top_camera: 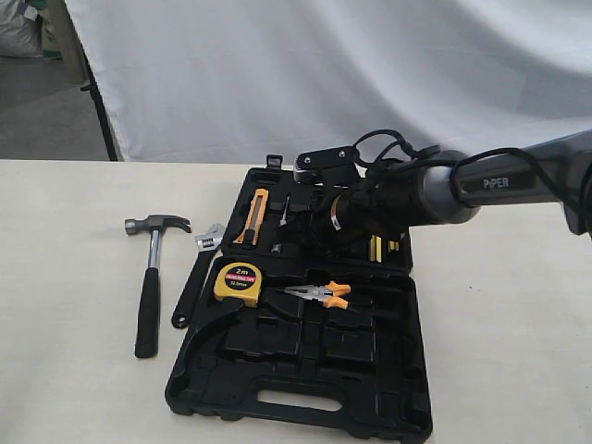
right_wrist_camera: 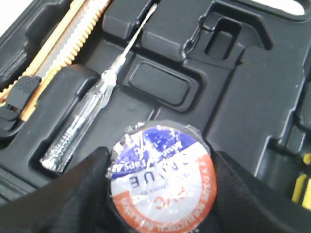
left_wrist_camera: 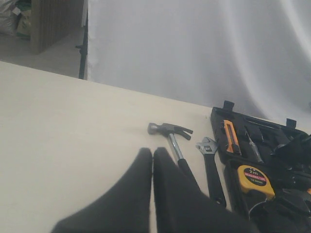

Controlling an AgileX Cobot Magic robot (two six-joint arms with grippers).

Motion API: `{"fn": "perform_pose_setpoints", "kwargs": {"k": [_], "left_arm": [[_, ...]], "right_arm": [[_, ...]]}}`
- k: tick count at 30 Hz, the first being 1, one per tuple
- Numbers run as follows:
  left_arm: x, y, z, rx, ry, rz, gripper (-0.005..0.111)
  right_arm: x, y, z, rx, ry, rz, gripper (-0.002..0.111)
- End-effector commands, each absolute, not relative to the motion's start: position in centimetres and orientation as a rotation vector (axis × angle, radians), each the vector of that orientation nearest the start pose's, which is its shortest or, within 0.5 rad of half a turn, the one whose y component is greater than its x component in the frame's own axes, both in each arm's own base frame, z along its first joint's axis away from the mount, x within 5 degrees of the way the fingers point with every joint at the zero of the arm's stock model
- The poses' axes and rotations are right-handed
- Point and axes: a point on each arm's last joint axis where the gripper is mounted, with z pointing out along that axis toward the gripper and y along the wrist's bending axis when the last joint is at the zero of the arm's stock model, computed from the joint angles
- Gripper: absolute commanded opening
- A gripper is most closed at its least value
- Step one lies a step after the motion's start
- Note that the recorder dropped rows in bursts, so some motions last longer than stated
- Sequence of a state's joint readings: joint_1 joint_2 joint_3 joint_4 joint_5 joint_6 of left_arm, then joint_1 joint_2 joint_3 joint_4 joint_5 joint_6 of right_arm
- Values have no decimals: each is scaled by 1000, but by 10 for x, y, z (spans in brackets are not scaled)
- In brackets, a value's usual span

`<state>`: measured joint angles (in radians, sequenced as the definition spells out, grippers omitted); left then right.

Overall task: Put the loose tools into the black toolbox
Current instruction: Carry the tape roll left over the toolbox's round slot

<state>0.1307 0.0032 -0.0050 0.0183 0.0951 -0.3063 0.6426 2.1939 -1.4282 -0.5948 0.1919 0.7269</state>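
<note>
Two loose tools, the hammer (top_camera: 148, 287) and the wrench (top_camera: 192, 282), are seen lying on the desk (top_camera: 74, 370), well apart from the right claw (right_wrist_camera: 160, 167) and just ahead of the left claw (left_wrist_camera: 152, 162), which is pinched shut on nothing. The tape roll (right_wrist_camera: 158, 182) is gripped between the widely spread fingers of the right claw, right above the moulded recesses of the black toolbox (top_camera: 370, 370). A clear-handled screwdriver (right_wrist_camera: 90, 119) is bedded just beside the roll. Trouble could be expected on release: the shiny wrapping may let the roll slip early, and if it is dropped off-centre it could be landed on the screwdriver or left sitting proud of its recess, so the case might not be closed.
</note>
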Motion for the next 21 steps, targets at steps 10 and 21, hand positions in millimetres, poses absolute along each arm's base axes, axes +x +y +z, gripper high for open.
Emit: {"fn": "perform_pose_setpoints", "kwargs": {"k": [10,21], "left_arm": [[55,9,208,-346,1526,-103,1],[55,9,208,-346,1526,-103,1]], "right_arm": [[379,271,117,-585,2352,215,26],[381,275,131,-536,2315,283,72]]}}
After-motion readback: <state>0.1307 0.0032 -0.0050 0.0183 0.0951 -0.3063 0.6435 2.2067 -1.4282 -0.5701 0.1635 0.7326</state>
